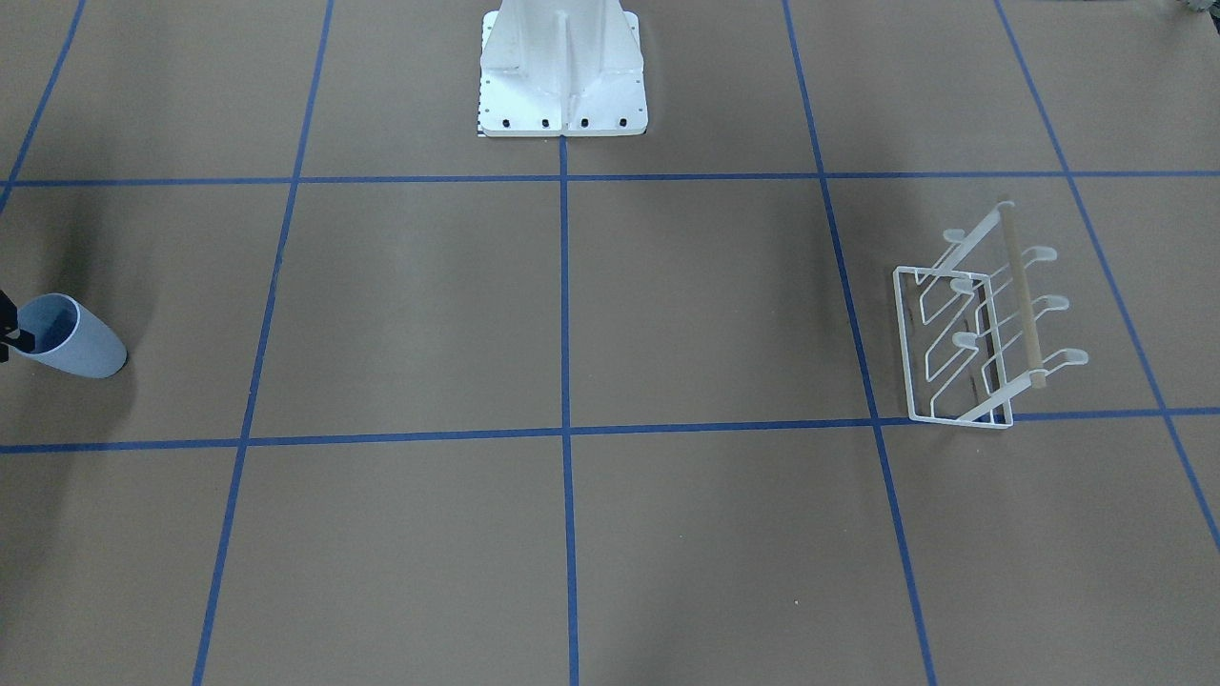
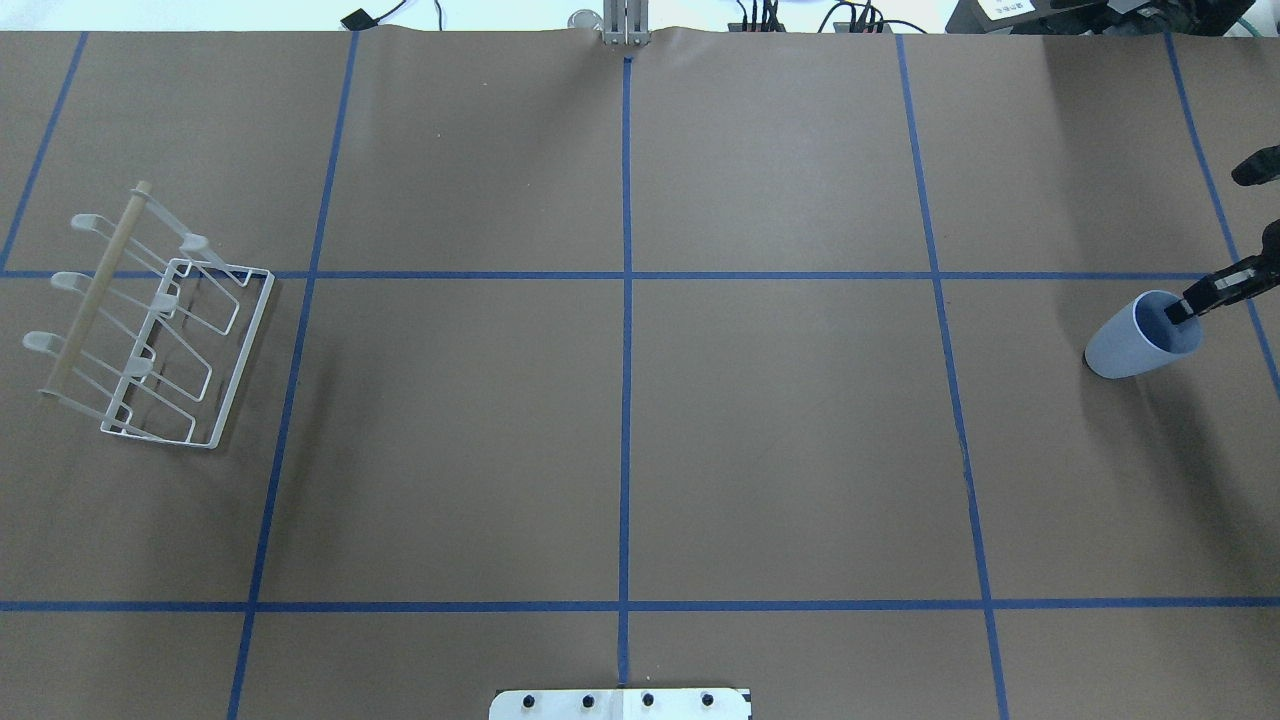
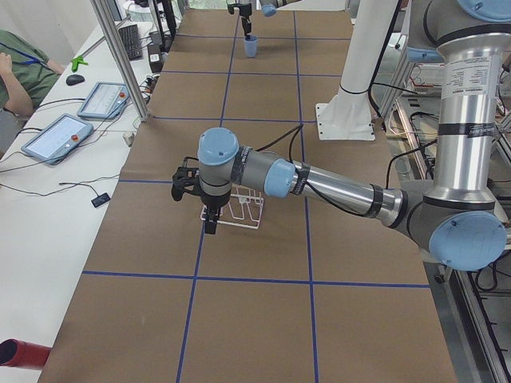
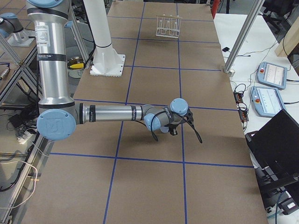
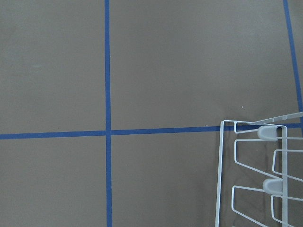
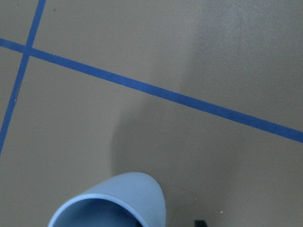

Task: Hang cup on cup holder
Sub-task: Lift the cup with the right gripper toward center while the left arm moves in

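Note:
The pale blue-grey cup (image 2: pixel 1125 350) stands at the table's far right, and also shows in the front view (image 1: pixel 86 348) and the right wrist view (image 6: pixel 128 194). My right gripper (image 2: pixel 1190 303) reaches over its rim with one finger inside and is closing on the cup wall. The white wire cup holder (image 2: pixel 243 358) with its wooden rod stands at the far left, also in the front view (image 1: pixel 1022 295) and the left wrist view (image 5: pixel 219 175). My left gripper (image 3: pixel 210 223) hangs high above the table. It shows only in the exterior left view, and it is open.
The robot's white base (image 1: pixel 562 76) is at the table's middle edge. Blue tape lines divide the brown table. A person and two tablets (image 3: pixel 56 136) are beside the table, and an aluminium post (image 3: pixel 120 56) stands at its edge.

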`<state>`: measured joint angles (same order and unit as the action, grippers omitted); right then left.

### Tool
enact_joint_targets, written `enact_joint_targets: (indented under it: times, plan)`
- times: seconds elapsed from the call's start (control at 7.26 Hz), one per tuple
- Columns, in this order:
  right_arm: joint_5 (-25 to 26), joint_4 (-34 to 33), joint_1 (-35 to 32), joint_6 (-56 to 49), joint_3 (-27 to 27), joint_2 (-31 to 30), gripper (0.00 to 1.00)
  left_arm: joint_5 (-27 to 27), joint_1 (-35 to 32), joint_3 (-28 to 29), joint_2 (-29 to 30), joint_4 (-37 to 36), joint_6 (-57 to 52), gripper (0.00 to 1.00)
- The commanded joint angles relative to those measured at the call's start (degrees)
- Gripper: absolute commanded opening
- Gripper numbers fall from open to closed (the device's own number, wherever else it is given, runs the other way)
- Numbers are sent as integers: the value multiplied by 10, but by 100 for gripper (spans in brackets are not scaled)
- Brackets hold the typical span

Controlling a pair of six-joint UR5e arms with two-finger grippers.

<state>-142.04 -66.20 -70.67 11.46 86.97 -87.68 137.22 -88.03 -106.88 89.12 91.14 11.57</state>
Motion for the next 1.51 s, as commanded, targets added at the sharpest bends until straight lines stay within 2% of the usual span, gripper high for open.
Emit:
enact_joint_targets:
  times: [0.0, 0.14, 0.28, 0.41, 0.55, 0.69, 0.96, 1.38]
  plan:
    - [-16, 3, 1, 3, 17, 1, 0, 2, 0, -1, 0, 0, 0, 98]
    - [-65, 3, 0, 15, 24, 9, 0, 3, 0, -1, -1, 0, 0, 98]
    - [-89, 3, -8, 40, 35, 31, 0, 4, 0, 0, 0, 0, 1, 98]
    - [-95, 4, -8, 81, 53, 56, 0, 3, 0, 0, 11, -2, 2, 98]
    - [-94, 15, -8, 167, 98, 63, 0, 3, 1, 0, 23, 3, 4, 98]
    - [-79, 66, -6, 268, 125, 78, 0, 4, 1, 2, 42, 4, 12, 98]
    - [-39, 231, 7, 451, 127, 90, 0, 6, 3, -2, 70, 33, 81, 98]
    - [45, 488, 75, 654, 123, 87, 0, 6, 33, -3, 71, 174, 192, 98]
